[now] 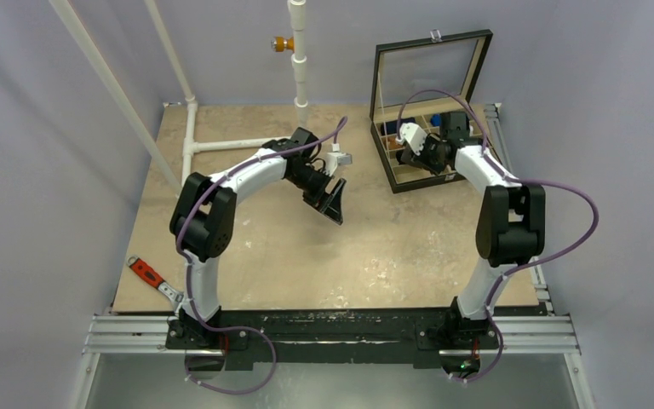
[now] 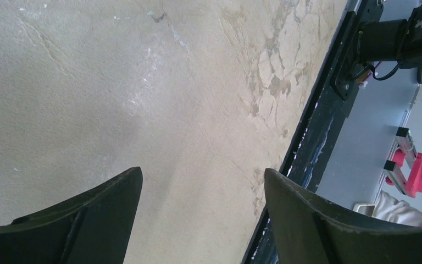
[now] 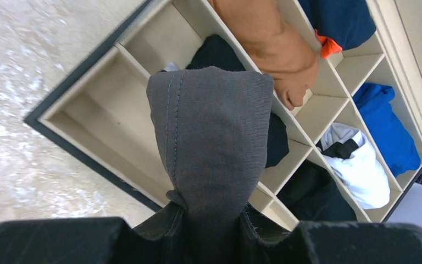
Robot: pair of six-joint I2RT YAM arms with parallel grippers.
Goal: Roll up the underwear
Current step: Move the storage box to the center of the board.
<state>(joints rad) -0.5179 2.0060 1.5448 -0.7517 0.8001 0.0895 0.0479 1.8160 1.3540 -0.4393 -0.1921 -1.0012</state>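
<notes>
The underwear [image 3: 211, 137] is a dark charcoal-grey bundle with a stitched seam down its left side. My right gripper [image 3: 211, 212] is shut on its near end and holds it above the divided box [image 3: 88, 148], over the box's near-left cells. In the top view that gripper [image 1: 417, 146] hangs over the box at the back right, and the underwear is hidden there. My left gripper [image 1: 334, 203] hovers open over the middle of the table. The left wrist view shows only bare tabletop between its fingers [image 2: 115, 203].
The box's lid [image 1: 430, 72] stands open behind it. Its cells hold an orange roll [image 3: 275, 49], a navy one [image 3: 340, 19], a blue one [image 3: 387, 126], a white one [image 3: 357, 165] and black ones [image 3: 318, 195]. A red-handled tool [image 1: 149, 274] lies at the table's near-left edge.
</notes>
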